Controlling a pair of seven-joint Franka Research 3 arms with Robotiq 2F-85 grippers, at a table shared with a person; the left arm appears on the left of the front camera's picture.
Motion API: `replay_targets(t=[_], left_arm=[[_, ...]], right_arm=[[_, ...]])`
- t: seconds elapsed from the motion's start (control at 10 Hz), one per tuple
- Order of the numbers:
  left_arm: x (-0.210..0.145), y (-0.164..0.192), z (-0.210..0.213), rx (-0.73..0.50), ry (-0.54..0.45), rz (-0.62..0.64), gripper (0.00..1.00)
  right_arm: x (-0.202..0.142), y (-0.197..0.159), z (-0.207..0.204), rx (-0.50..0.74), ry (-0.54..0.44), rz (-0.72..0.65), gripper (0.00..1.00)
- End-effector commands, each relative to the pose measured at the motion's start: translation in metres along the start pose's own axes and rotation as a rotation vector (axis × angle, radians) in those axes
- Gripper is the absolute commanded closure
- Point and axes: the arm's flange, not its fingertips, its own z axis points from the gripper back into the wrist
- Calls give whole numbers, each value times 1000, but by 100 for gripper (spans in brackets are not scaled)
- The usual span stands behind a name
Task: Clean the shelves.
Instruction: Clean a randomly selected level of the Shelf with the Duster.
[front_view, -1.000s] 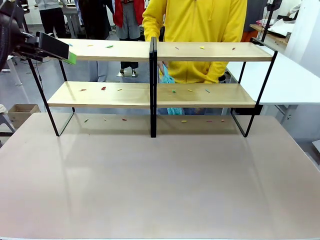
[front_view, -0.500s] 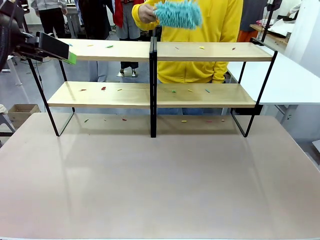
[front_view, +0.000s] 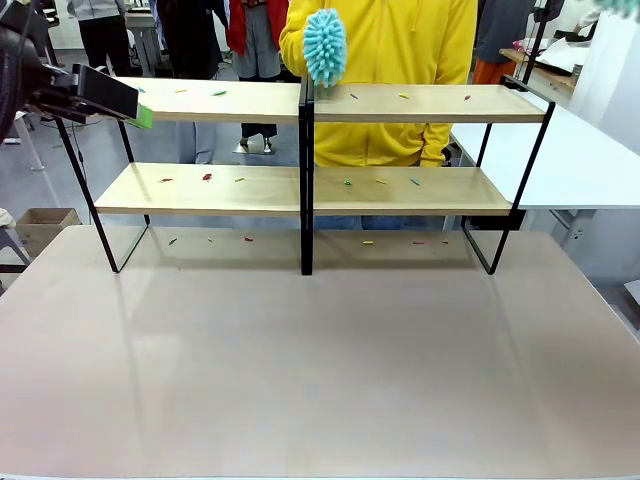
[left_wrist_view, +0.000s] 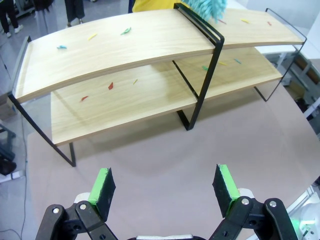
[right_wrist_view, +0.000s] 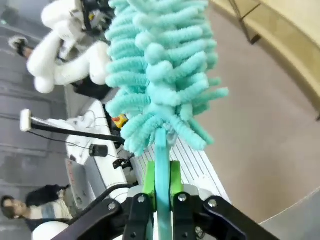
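we see the shelves (front_view: 250, 190) standing across the far part of the table (front_view: 320, 360), two racks joined at a black middle post, each with an upper and a lower light wooden board in a thin black frame. together they span most of the table's width. small coloured scraps (front_view: 347, 183) lie scattered on both upper boards, on both lower boards, and on the table top under the racks.

behind the shelves stands a person (front_view: 400, 50) in a yellow hooded top. a fluffy second duster (front_view: 325, 45) hangs in front of the person's chest, just above the upper board and close to the middle post. we cannot tell how the person's hand holds it, since the hand is hidden.

the left gripper (left_wrist_view: 164, 184) hovers over the near-left part of the table, facing the shelves, with its green pads (left_wrist_view: 102, 185) spread wide apart and nothing between them. in the front view it sits near the left end of the upper board.

the right gripper (right_wrist_view: 162, 175) is clamped tight on the thin handle of a teal duster (right_wrist_view: 160, 75). the handle runs straight up between the green pads and the shaggy head spreads above them. beyond it we make out the table surface and a corner of the shelves.
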Motion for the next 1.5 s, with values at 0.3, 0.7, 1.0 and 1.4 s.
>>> replay_targets(t=[0.3,0.7,1.0,1.4], left_arm=[[0,0,1,9,-3,-1,0],[0,0,1,9,-3,-1,0],[0,0,1,9,-3,-1,0],[0,0,1,9,-3,-1,0]], right_arm=[[-172,39,65,-172,-114,-154,87],[-184,31,63,-123,-38,-251,87],[-193,17,36,-111,19,-252,87],[-157,23,-5,-72,557,-283,87]])
